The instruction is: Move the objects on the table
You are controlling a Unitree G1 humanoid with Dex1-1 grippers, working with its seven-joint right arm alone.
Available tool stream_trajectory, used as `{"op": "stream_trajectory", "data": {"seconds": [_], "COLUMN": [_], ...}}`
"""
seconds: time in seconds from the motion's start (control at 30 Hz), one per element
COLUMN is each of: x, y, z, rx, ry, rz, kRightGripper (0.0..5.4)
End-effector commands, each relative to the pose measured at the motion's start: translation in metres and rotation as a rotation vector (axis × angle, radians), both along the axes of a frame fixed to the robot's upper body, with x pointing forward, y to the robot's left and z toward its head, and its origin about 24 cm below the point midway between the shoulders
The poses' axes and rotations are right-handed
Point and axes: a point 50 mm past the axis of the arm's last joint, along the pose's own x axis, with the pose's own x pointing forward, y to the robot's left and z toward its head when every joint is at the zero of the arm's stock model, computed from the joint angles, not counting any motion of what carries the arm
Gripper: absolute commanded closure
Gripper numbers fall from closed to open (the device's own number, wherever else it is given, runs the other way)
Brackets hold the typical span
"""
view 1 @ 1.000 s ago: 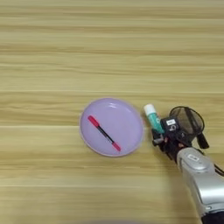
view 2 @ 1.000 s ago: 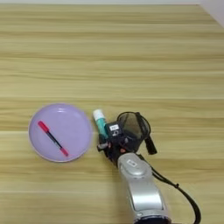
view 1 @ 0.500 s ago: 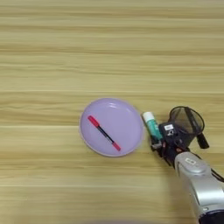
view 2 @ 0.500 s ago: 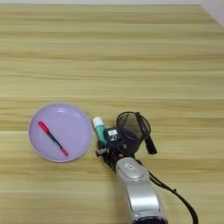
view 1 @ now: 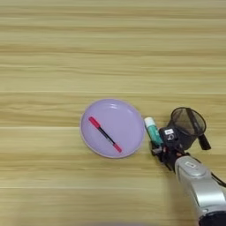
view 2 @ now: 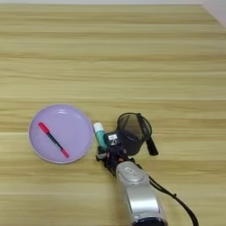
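A short white tube with a green label lies on the table, just right of a purple plate. My right gripper is at the tube's near end, its black fingers shut on it. The silver forearm comes in from the bottom edge. A small black wire-mesh cup stands upright directly right of the gripper and touches or nearly touches it. In the right eye view the tube, the gripper and the cup sit in the same order.
The purple plate holds a red and black pen lying diagonally. A black cable trails from the forearm toward the bottom right. Bare wood stretches across the far half and the left side.
The gripper has drawn back toward the near edge, and the tube has come down and back with it. Plate, pen and cup have stayed put.
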Motion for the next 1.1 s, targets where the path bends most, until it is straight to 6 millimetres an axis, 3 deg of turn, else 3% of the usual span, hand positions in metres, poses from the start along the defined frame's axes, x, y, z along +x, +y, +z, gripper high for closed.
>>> {"op": "stream_trajectory", "data": {"seconds": [0.03, 0.37, 0.43, 0.8, 1.1], "x": [0.018, 0.018, 0.018, 0.018, 0.014], "y": [-0.001, 0.000, 0.000, 0.001, 0.003], "z": [0.017, 0.015, 0.015, 0.015, 0.028], "rx": [-0.009, -0.006, -0.007, -0.005, -0.004], "ry": [-0.090, -0.080, -0.079, -0.080, -0.116], "rz": [0.006, 0.010, 0.012, 0.018, 0.032], "kRightGripper": [3.74, 3.74, 3.36, 2.33, 1.32]}}
